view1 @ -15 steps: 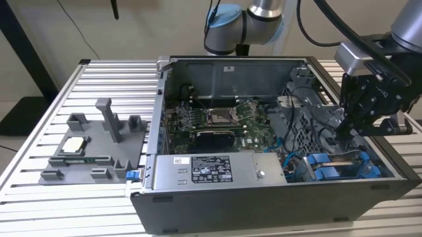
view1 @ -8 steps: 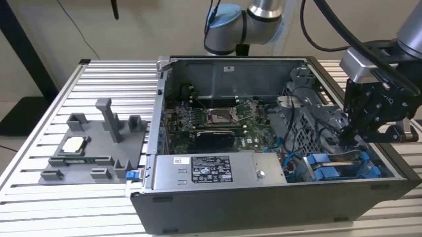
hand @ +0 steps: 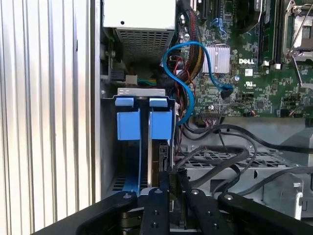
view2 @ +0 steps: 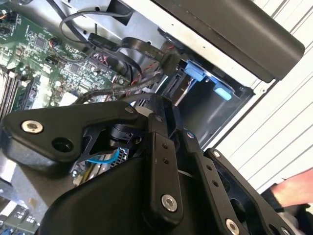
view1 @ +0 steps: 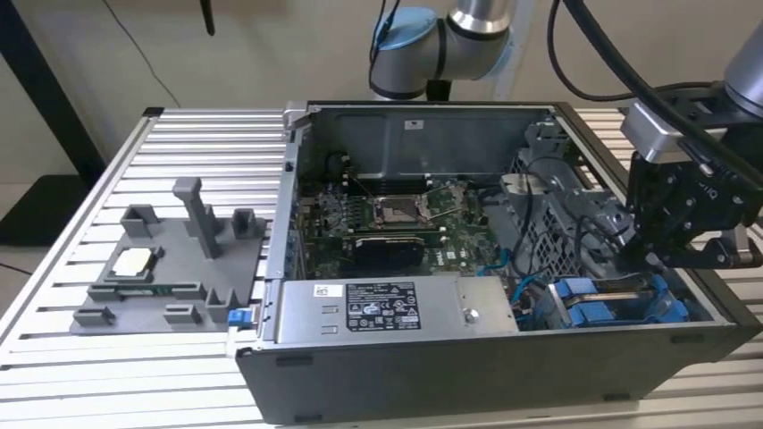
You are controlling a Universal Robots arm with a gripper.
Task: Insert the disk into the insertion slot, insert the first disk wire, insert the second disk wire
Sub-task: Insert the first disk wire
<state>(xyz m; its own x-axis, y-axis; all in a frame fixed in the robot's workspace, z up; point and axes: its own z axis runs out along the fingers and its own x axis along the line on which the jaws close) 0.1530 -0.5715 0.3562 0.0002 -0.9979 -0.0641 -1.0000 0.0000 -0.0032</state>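
The disk (hand: 162, 152) sits edge-on in the insertion slot (hand: 146, 147) at the corner of the open computer case, its blue carrier frame (hand: 161, 122) beside a second blue carrier (hand: 125, 122). The same blue carriers (view1: 620, 304) appear in the exterior view, on the exterior view's right. My gripper (hand: 173, 196) hangs just over the disk's inner end with its fingers close together. Black wires (hand: 220, 159) curve in from the drive cage and end between them. In the exterior view the gripper (view1: 689, 261) is above the bay. A blue wire (hand: 188, 78) loops loose over the motherboard.
The grey labelled power supply box (view1: 381, 308) lies along the case's near wall. A motherboard (view1: 394, 214) covers the case floor. A grey fixture plate (view1: 167, 268) rests on the slatted table (view1: 71, 384) at the exterior view's left. A person's hand (view2: 293, 188) is beside the case.
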